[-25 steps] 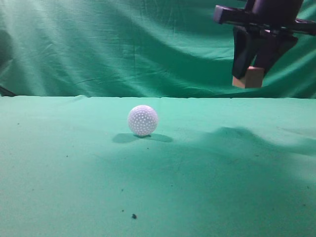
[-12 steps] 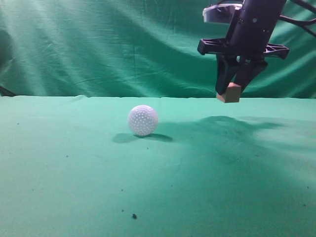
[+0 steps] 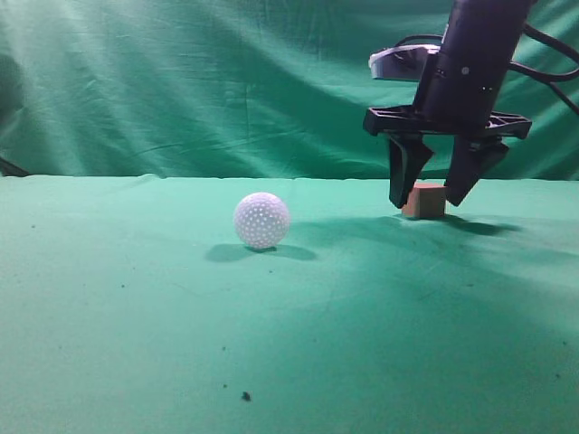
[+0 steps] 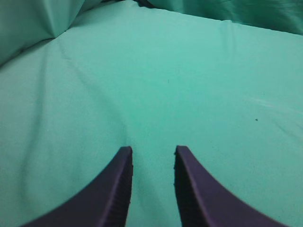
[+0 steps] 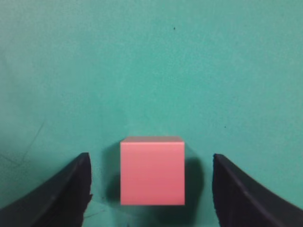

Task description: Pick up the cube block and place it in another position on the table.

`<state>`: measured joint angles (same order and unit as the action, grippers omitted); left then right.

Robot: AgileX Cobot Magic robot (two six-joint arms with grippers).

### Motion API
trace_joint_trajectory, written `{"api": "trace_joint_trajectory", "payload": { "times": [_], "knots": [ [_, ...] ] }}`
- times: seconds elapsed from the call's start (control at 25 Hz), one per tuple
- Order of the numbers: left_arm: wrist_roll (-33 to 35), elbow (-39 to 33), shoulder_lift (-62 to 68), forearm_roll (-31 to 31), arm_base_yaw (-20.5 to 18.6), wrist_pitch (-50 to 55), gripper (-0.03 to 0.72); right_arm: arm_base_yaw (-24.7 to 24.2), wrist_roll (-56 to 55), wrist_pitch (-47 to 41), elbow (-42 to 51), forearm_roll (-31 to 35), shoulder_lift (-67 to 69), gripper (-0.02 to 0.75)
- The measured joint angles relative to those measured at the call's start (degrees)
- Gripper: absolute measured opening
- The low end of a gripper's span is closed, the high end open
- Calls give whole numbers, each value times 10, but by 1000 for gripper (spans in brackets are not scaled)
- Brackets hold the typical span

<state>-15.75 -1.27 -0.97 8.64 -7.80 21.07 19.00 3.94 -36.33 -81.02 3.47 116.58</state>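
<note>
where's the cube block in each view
Exterior view: cube block right of centre, on the green cloth, between the right gripper fingers.
Left wrist view: not in it.
Right wrist view: low centre, gaps to both fingers.
Shared landmark: the dark gripper fingers flanking the cube.

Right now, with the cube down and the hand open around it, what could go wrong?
The right hand straddles the cube, fingers low beside it, so a tilted or sideways retreat could knock it. A swing left might also send the ball rolling on the cloth.
</note>
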Motion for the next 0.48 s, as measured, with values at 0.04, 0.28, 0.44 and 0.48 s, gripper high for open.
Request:
{"api": "trace_joint_trajectory", "payload": {
  "times": [0.04,0.28,0.44,0.48],
  "knots": [
    [0,0,0,0,0,0,235,0,-2,-3,0,0,-7,455],
    [0,0,0,0,0,0,235,0,-26,-53,0,1,-116,332],
    [0,0,0,0,0,0,235,0,-28,-118,0,1,-193,67],
    [0,0,0,0,0,0,235,0,-28,-137,0,1,-207,39]
  ]
}}
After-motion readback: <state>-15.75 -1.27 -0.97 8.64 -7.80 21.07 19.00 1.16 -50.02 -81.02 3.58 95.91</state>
